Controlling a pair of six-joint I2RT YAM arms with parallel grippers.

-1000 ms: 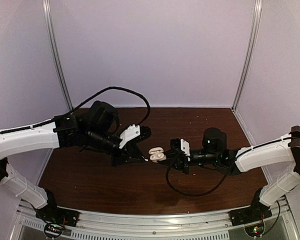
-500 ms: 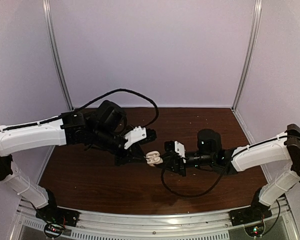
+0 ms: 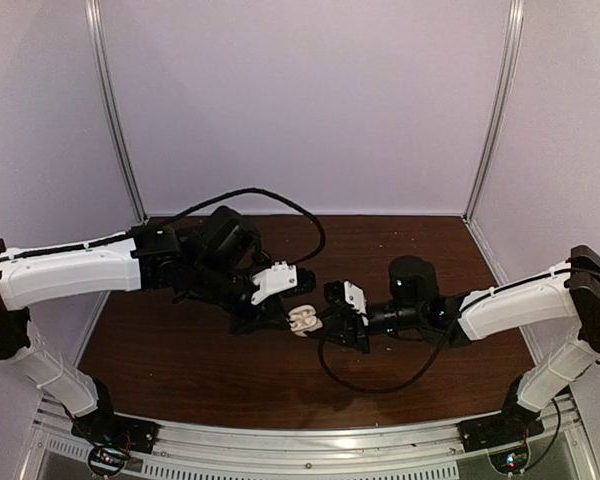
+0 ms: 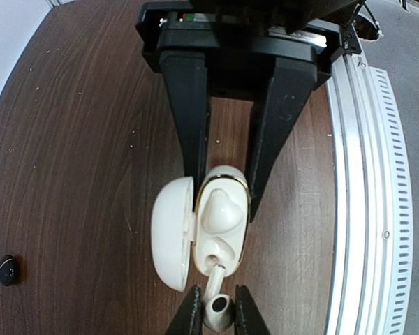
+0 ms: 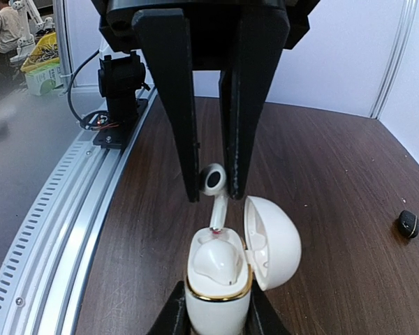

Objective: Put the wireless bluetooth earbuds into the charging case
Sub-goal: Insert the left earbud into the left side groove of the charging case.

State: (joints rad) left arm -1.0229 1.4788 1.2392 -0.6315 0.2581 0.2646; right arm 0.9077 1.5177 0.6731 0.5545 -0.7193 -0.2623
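Left arm is feeding a white earbud into the open case, over the table's (image 4: pixel 77 139) middle.
I'm seeing the left gripper (image 4: pixel 216 317) pinching the white earbud (image 4: pixel 217 307), stem tip entering the empty slot. The right gripper (image 5: pixel 216 305) is clamping the charging case (image 4: pixel 173 234), lid hanging open, another white bud (image 5: pixel 213 265) sitting inside.

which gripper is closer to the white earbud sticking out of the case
Left. The left gripper is shut on that white earbud, pinching its head. The right gripper is shut on the charging case at the stem's far end, not touching that earbud.
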